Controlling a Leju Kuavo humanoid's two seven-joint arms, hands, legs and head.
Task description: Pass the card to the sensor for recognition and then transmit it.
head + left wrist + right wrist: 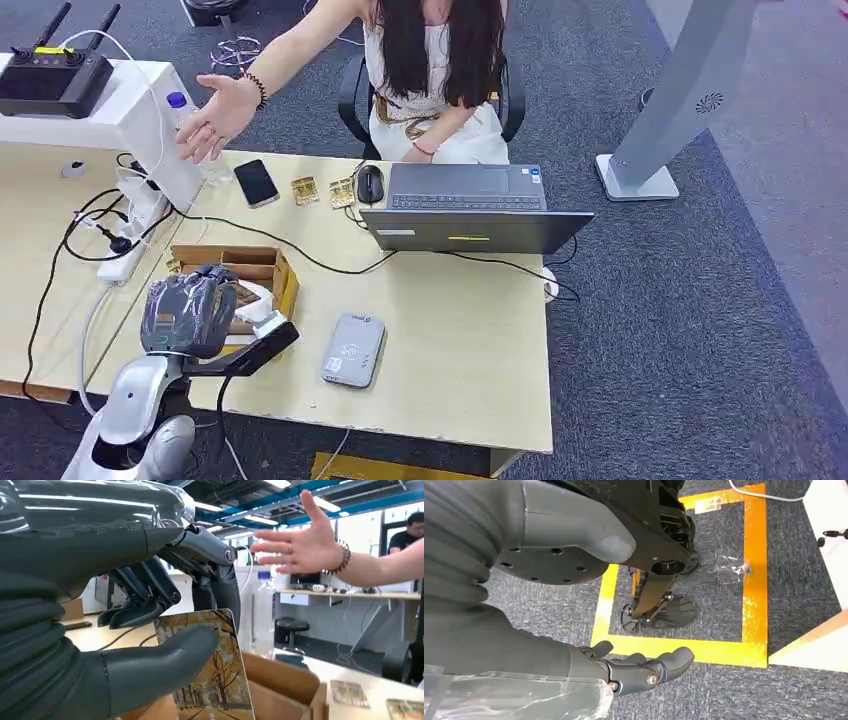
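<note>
Fingers [150,592] of left hand [190,310] pinching autumn-tree picture card [210,670] over brown cardboard box [262,268]. Right hand [624,672] hangs loose, holding nothing. Looks like pickup done; next swing over to woman's outstretched hand.

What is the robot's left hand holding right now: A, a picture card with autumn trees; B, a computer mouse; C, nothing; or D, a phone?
A: in the left wrist view the left hand pinches the tree-printed card between thumb and fingers, above the cardboard box.
</note>
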